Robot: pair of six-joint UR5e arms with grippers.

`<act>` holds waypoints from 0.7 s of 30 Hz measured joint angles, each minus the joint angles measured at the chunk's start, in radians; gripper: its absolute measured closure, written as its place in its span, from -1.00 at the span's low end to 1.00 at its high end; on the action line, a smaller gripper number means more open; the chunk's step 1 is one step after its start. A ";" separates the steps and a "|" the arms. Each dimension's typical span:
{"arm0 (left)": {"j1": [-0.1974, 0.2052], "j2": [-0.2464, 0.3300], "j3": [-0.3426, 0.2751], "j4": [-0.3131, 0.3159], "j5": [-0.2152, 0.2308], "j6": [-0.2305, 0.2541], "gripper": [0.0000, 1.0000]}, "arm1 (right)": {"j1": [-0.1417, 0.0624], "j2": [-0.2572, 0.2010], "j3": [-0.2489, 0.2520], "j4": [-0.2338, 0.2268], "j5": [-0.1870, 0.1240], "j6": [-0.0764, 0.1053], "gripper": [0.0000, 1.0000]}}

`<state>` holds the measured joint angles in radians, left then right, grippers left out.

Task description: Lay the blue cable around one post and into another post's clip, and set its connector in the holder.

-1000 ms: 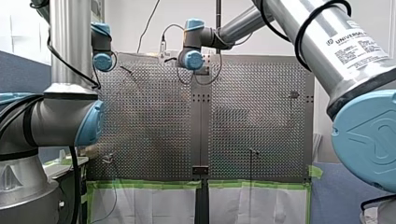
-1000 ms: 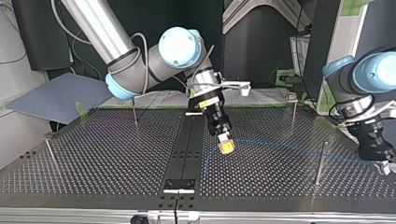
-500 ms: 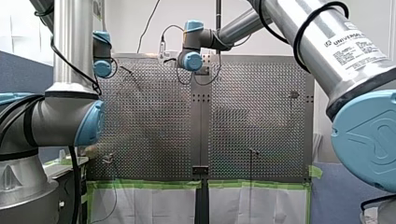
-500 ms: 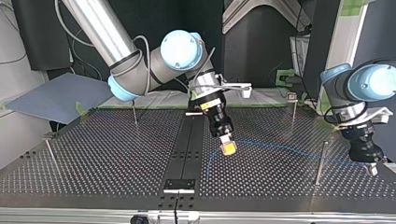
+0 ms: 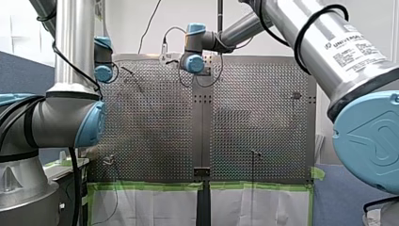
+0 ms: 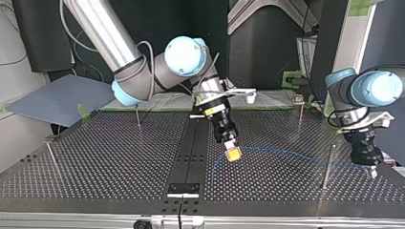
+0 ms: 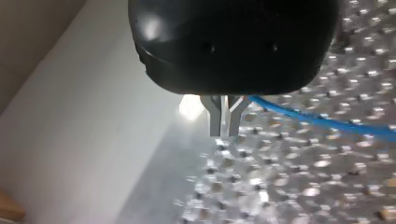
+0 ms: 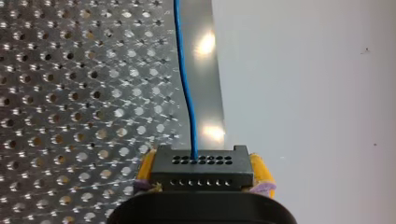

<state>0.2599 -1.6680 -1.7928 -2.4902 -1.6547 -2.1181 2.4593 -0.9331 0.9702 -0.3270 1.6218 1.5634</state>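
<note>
In the top view my right gripper [image 6: 232, 153] hangs over the table's middle, its yellow pads shut on the black connector [image 8: 201, 168]. The blue cable [image 6: 291, 152] leaves the connector and runs to the top view's right, past a thin post [image 6: 327, 164], to my left gripper [image 6: 370, 169]. A second stretch of cable [image 6: 214, 174] curves down toward the table's near edge. In the left wrist view the metal fingers [image 7: 215, 122] are pressed together, and the blue cable [image 7: 322, 122] comes out beside them. A black holder plate [image 6: 183, 188] lies at the near end of the centre strip.
More thin posts stand on the perforated table [image 6: 105, 162]: one with a clip head at the far right [image 6: 300, 117], one at the far left [image 6: 137, 114], one at the left edge [image 6: 52, 160]. A dark strip [image 6: 196, 143] runs down the table's centre.
My left gripper has moved toward the top view's left, closer to the near right post, drawing the cable end with it. My right gripper has barely shifted.
</note>
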 joint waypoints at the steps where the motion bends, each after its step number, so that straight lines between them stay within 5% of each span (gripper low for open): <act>1: -0.002 -0.007 0.000 0.000 0.003 0.001 0.81 | 0.000 0.005 -0.004 0.004 0.000 0.000 1.00; 21: -0.036 -0.078 -0.001 -0.006 -0.001 0.014 0.76 | -0.005 0.070 -0.012 0.043 0.018 0.001 1.00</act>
<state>0.2235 -1.7457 -1.7938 -2.4963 -1.6561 -2.1036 2.4544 -0.8630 0.9583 -0.2841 1.6400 1.5646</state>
